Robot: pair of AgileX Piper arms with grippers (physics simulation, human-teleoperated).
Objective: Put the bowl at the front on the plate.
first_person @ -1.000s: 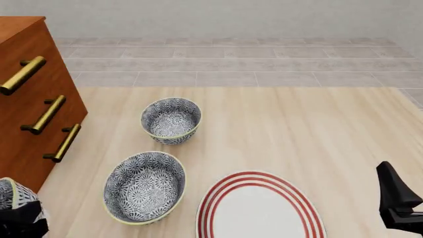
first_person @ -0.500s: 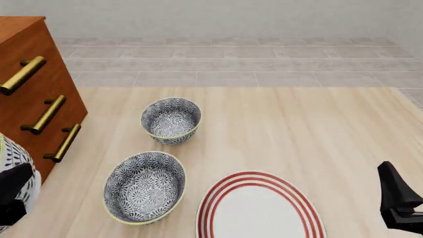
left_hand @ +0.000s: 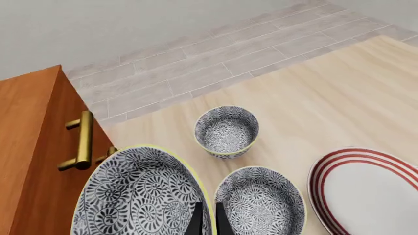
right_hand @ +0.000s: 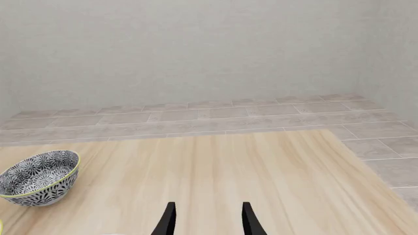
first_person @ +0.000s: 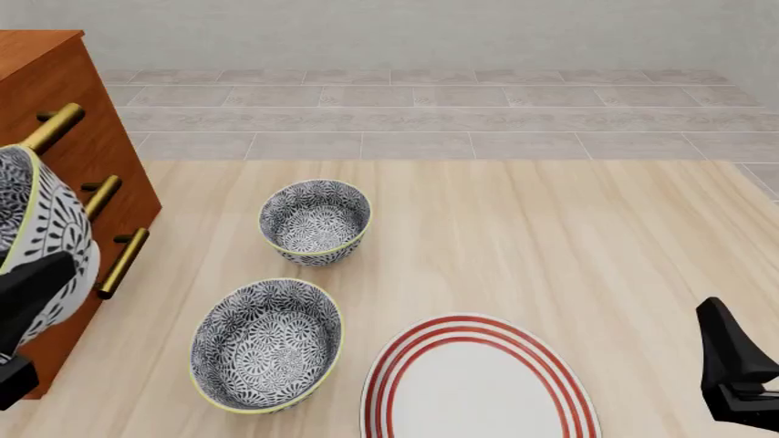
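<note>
My left gripper (first_person: 40, 276) is shut on the rim of the patterned bowl (first_person: 46, 233), which hangs tilted in the air at the far left, in front of the drawers. The left wrist view shows that bowl (left_hand: 134, 198) close up, with the fingers (left_hand: 196, 223) pinching its yellow-green rim. The red-ringed plate (first_person: 477, 388) lies flat at the front centre, well to the right of the held bowl; it also appears as plate (left_hand: 369, 188). My right gripper (right_hand: 205, 220) is open over bare table at the front right, with nothing between its fingers.
Two look-alike bowls stand on the table: one (first_person: 265, 344) just left of the plate, another (first_person: 316, 221) farther back. A wooden drawer cabinet (first_person: 55, 119) with brass handles (first_person: 119, 263) stands close behind the held bowl. The right arm (first_person: 734, 374) sits at the front right edge.
The left gripper has lifted the bowl from the front left corner up to the level of the drawer handles. The right arm has not moved.
</note>
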